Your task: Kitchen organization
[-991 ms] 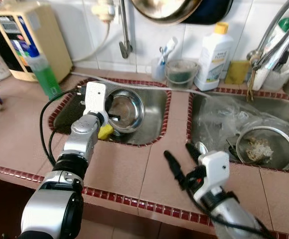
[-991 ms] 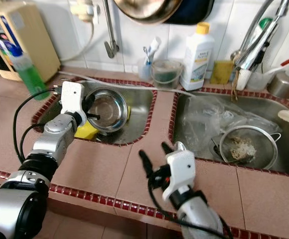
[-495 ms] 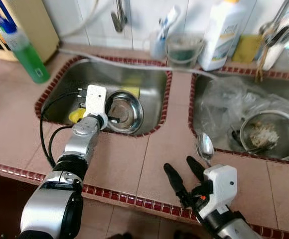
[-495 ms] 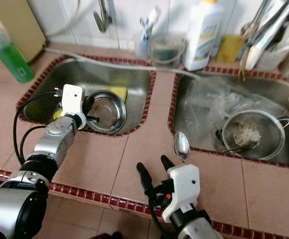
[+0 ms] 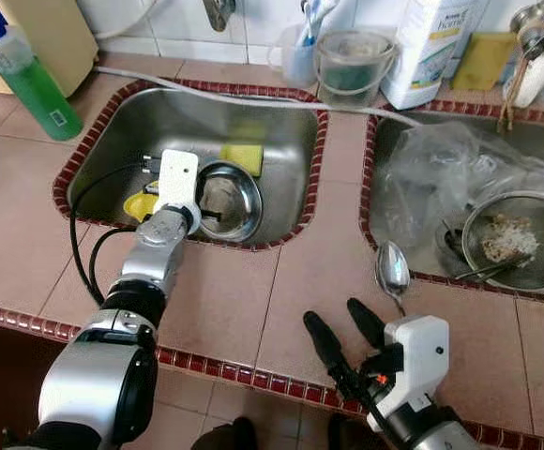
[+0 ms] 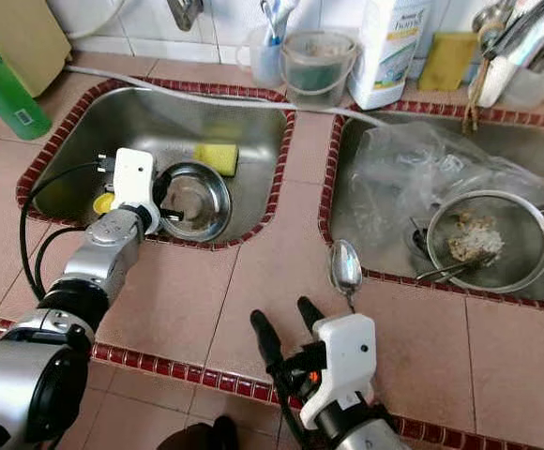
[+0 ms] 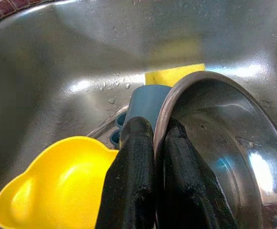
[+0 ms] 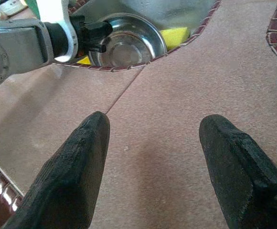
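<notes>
A round steel bowl (image 5: 227, 192) sits tilted in the left sink (image 5: 159, 122). My left gripper (image 5: 206, 217) reaches into that sink and is shut on the bowl's near rim, one finger inside and one outside, as the left wrist view shows (image 7: 155, 129). A yellow cup (image 7: 52, 181), a blue piece (image 7: 145, 100) and a yellow sponge (image 5: 242, 157) lie beside the bowl. My right gripper (image 5: 333, 314) hovers open over the tiled counter near its front edge, with nothing between its fingers (image 8: 76, 162). A metal spoon (image 5: 391, 269) lies on the counter just beyond it.
The right sink holds a crumpled plastic bag (image 5: 441, 178) and a wire strainer (image 5: 516, 244) with food scraps. A green bottle (image 5: 28, 80), a white detergent bottle (image 5: 431, 47), a small bucket (image 5: 347, 66) and a hose (image 5: 253, 94) line the back. Red trim edges the counter.
The camera has tipped downward, shifting the whole picture. My right gripper has drawn back from the spoon toward the counter's front edge. My left gripper stays shut on the bowl's rim.
</notes>
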### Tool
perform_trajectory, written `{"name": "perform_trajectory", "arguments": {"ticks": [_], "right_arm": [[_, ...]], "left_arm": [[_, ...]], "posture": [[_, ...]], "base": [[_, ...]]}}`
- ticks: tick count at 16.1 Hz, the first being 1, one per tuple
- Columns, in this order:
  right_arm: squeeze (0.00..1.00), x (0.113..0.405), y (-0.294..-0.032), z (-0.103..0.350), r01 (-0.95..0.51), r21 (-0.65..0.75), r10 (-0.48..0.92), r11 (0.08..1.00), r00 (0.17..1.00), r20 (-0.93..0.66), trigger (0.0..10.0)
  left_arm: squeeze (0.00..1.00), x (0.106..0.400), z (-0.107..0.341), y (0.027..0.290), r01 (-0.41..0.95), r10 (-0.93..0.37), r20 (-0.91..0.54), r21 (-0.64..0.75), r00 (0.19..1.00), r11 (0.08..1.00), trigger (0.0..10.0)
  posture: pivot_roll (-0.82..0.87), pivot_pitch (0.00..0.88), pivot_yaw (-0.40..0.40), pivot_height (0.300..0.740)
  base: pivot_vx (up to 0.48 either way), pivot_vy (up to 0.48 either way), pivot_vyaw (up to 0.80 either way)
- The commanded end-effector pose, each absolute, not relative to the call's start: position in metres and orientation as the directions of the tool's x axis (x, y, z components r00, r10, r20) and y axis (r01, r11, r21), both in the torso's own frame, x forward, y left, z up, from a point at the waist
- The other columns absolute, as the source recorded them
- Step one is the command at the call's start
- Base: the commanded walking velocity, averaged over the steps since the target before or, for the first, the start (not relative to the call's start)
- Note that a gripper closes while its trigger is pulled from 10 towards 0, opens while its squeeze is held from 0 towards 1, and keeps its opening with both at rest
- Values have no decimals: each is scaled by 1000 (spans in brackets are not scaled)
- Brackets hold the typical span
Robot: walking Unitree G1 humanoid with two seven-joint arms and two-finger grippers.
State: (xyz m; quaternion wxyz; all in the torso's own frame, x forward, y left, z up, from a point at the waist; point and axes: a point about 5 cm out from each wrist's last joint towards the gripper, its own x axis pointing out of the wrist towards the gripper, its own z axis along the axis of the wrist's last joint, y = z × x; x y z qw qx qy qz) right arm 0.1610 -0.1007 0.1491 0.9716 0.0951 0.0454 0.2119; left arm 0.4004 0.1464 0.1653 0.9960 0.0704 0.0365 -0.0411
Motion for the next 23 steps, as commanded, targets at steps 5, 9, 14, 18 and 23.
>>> {"name": "perform_trajectory", "arguments": {"ticks": [5,9,14,18,23], "right_arm": [[0,159,-98,153,-407,220,426,887,903,-47,10000],[0,160,-98,154,-405,218,424,888,905,-47,10000],[0,166,-99,154,-408,204,423,890,906,-35,10000],[0,175,-102,157,-408,163,414,898,910,-3,10000],[0,199,-107,164,-398,62,393,915,916,78,10000]], "left_arm": [[1000,393,140,146,130,-118,-176,58,977,990,10000],[1000,393,139,148,128,-113,-182,76,977,989,10000],[1000,394,143,155,124,-105,-179,97,978,988,10000],[1000,392,141,160,139,-121,-173,94,977,986,10000],[1000,383,145,173,198,-199,-83,-21,976,980,10000]], "posture": [[-236,294,101,740],[-230,290,103,740],[-221,272,99,740],[-218,246,98,740],[-190,172,95,740]], "base": [[0,0,0],[0,0,0],[0,0,0],[0,0,0],[0,0,0]]}}
